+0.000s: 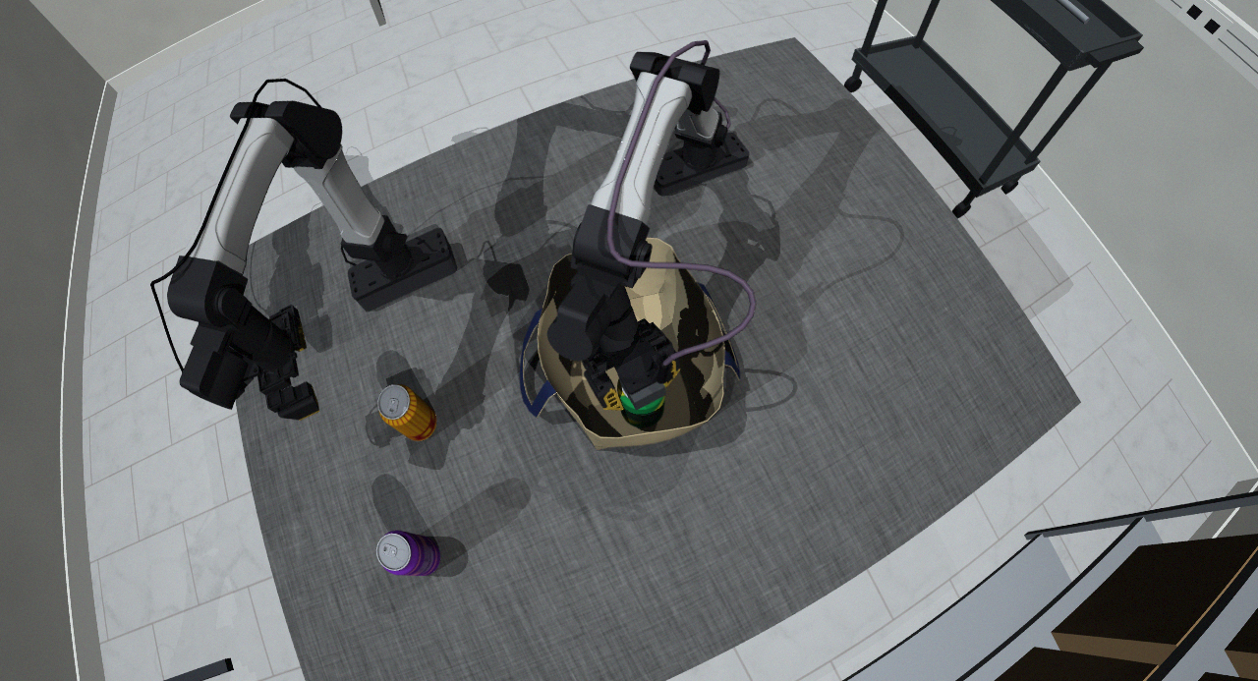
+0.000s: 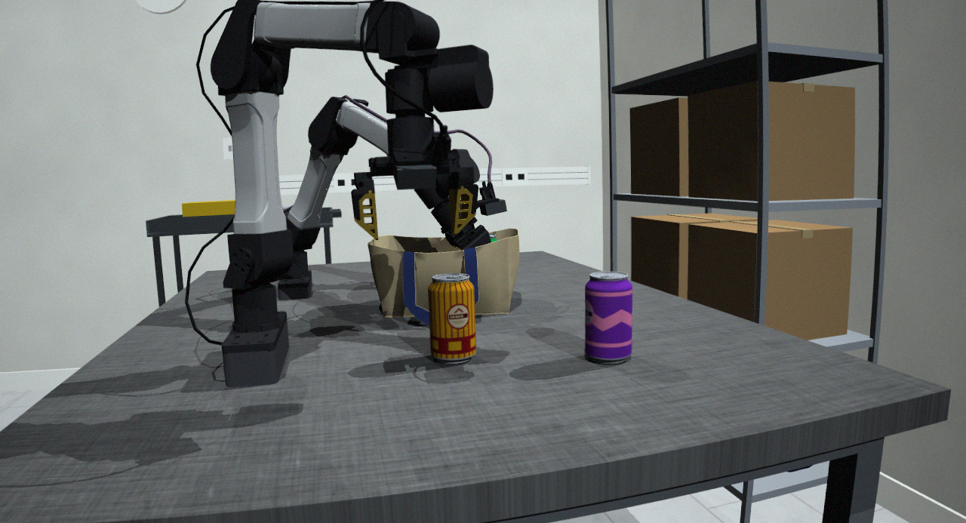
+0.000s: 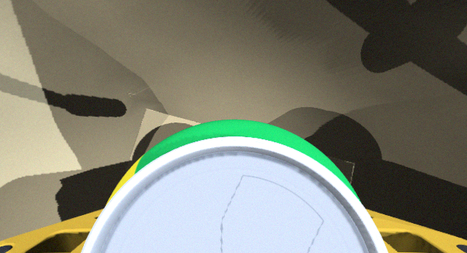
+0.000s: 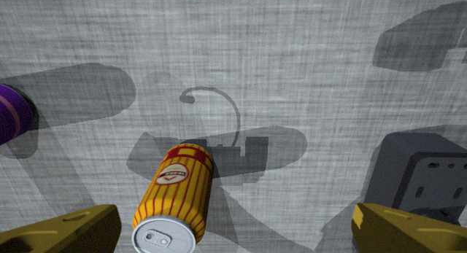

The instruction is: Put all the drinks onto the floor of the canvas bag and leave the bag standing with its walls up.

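Top view: left gripper (image 1: 643, 386) (image 2: 472, 238) (image 3: 233, 227) grips green can (image 1: 643, 406) (image 2: 493, 236) (image 3: 235, 128) inside bag (image 1: 615, 442) (image 2: 496, 283) (image 3: 219, 63), toward 6 o'clock. Early release may topple can; finger contact may fold wall. Right gripper (image 1: 308, 368) (image 2: 417, 233) (image 4: 236, 213): fingers wide, 10 o'clock of orange can (image 1: 413, 418) (image 2: 452, 330) (image 4: 179, 187).

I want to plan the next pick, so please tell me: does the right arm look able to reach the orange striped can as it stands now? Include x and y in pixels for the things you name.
Probably yes. The right gripper (image 1: 303, 365) (image 2: 413, 226) (image 4: 236, 213) is open near the upright orange striped can (image 1: 408, 412) (image 2: 452, 318) (image 4: 176, 191), and nothing visible stands between them.
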